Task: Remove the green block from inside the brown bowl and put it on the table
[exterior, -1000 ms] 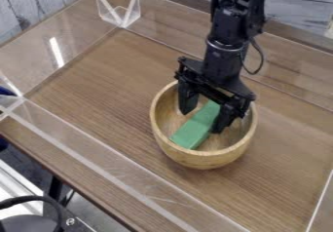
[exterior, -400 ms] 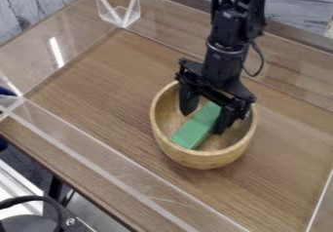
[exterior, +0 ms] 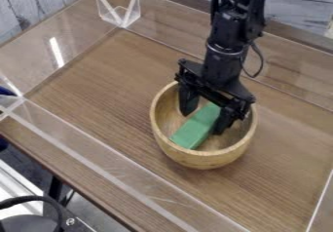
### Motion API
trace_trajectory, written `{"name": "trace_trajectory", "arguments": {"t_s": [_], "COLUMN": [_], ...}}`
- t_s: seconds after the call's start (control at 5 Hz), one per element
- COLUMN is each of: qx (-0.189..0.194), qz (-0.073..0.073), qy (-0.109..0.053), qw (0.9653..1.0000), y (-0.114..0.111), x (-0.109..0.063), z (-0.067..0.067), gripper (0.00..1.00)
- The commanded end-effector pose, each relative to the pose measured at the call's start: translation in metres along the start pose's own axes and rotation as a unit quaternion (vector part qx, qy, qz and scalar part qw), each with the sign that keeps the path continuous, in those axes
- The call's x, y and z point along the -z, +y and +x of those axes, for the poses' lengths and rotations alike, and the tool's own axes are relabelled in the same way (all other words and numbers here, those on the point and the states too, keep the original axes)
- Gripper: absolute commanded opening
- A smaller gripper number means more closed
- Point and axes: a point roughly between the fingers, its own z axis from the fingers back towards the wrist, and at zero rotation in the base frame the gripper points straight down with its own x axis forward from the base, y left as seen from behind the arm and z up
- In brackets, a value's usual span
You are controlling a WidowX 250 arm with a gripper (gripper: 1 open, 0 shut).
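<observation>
**Green block is in the bowl, hand parked right over it**

Quick count of what you've got here: one green block (exterior: 196,129), one brown bowl (exterior: 203,127), one arm with one hand (exterior: 215,107), and that's about it for loose stuff. The surface (exterior: 104,90) is a wood-grain top with low clear acrylic walls (exterior: 53,138) around the edge, plus a little clear folded bracket thing (exterior: 120,10) up at the far corner.

The block lies inside the bowl, stretched along the bottom from the near-left wall toward the middle. Its far end sits right under your hand, roughly between the two black fingers (exterior: 190,97), while the near end pokes out toward the camera, clear of the hand. I can't tell from this angle whether the fingertips actually touch the block or just sit beside it, so don't take my word on contact.

Your hand is spread wide, both fingers splayed apart, nothing clamped between them. It's dipped into the bowl's opening, with the fingertips below the rim line on the far side.

Pose-wise, the arm (exterior: 232,26) comes in from the top of the view and drops nearly vertical, wrist pointing straight down into the bowl. The bowl itself sits on the surface right of centre, well away from the acrylic walls on the left and near the right edge of the view.
</observation>
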Motion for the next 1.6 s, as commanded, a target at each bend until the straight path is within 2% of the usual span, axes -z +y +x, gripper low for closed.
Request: {"name": "trace_trajectory", "arguments": {"t_s": [0.0, 0.4, 0.6, 0.8, 1.0, 1.4], "qx": [-0.002, -0.005, -0.006, -0.006, -0.008, -0.025], "qz": [0.002, 0.002, 0.001, -0.001, 0.0, 0.003], "qy": [-0.048, -0.047, -0.044, -0.045, -0.055, -0.086], "qw": [0.9988, 0.9989, 0.999, 0.999, 0.9984, 0.996], "y": [0.003, 0.003, 0.004, 0.004, 0.008, 0.026], "x": [-0.024, -0.021, -0.017, -0.019, -0.03, -0.065], "z": [0.005, 0.005, 0.006, 0.005, 0.003, -0.005], "gripper": [1.0, 1.0, 0.0, 0.0, 0.0, 0.0]}}
